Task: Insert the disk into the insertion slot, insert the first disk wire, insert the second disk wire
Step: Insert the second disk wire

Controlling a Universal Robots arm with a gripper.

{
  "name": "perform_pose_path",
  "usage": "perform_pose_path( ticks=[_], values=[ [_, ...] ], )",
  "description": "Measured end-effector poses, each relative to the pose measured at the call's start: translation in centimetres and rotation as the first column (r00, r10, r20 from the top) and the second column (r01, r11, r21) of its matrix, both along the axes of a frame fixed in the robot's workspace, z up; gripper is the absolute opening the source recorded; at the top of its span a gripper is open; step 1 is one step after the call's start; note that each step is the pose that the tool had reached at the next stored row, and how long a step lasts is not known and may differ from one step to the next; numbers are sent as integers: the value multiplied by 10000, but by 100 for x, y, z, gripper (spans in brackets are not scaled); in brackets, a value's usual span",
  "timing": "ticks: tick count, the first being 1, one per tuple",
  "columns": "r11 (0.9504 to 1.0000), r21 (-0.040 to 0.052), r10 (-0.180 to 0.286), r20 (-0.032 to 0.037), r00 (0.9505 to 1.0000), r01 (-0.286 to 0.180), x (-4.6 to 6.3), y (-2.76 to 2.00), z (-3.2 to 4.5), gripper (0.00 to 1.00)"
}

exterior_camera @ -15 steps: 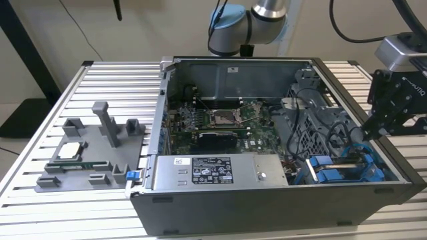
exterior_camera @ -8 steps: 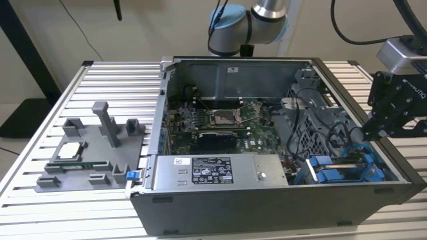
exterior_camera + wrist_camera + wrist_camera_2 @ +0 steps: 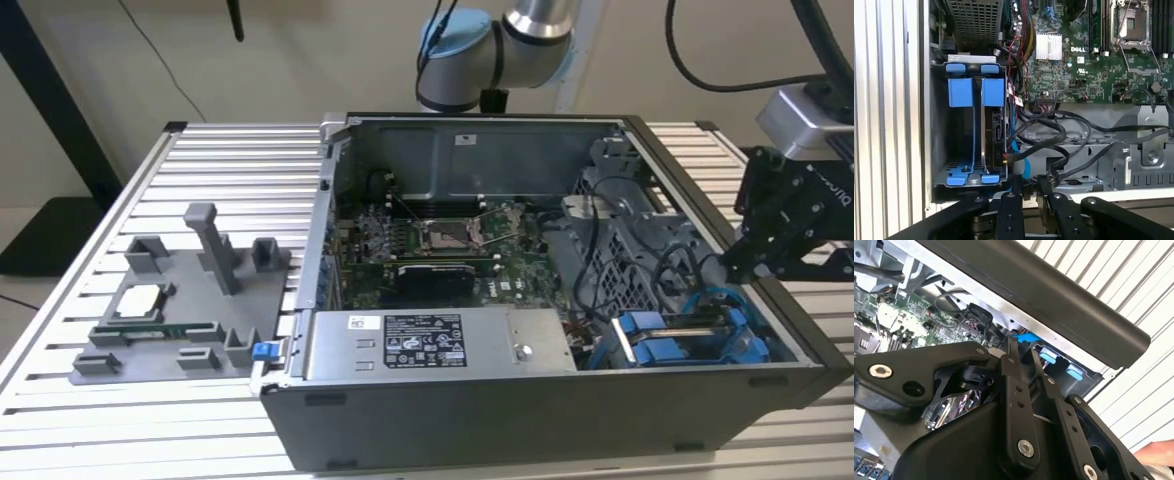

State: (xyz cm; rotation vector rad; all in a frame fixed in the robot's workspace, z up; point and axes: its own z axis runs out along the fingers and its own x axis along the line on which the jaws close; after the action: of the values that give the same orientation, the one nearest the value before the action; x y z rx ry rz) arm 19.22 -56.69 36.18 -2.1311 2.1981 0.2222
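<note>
Open room inside the insertion slot [image 3: 939,150], black cables [image 3: 1061,132] crowded just beside

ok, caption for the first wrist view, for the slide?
Gripper at the drive bay; disk in blue carrier, black cables alongside.

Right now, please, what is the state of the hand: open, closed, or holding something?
Hand: it is open, not holding anything; it is close to the insertion slot.
</note>
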Motion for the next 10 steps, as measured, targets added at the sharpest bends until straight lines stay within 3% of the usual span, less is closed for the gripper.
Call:
perform_pose_path(
  ticks=[4,5,10],
  values=[
    [9995,308,0,-7,10000,0,1,-4,-8,100],
    [9993,362,-1,-9,10000,2,0,-5,-12,0],
    [9991,416,-2,-14,10000,2,0,-6,-19,0]
  ],
)
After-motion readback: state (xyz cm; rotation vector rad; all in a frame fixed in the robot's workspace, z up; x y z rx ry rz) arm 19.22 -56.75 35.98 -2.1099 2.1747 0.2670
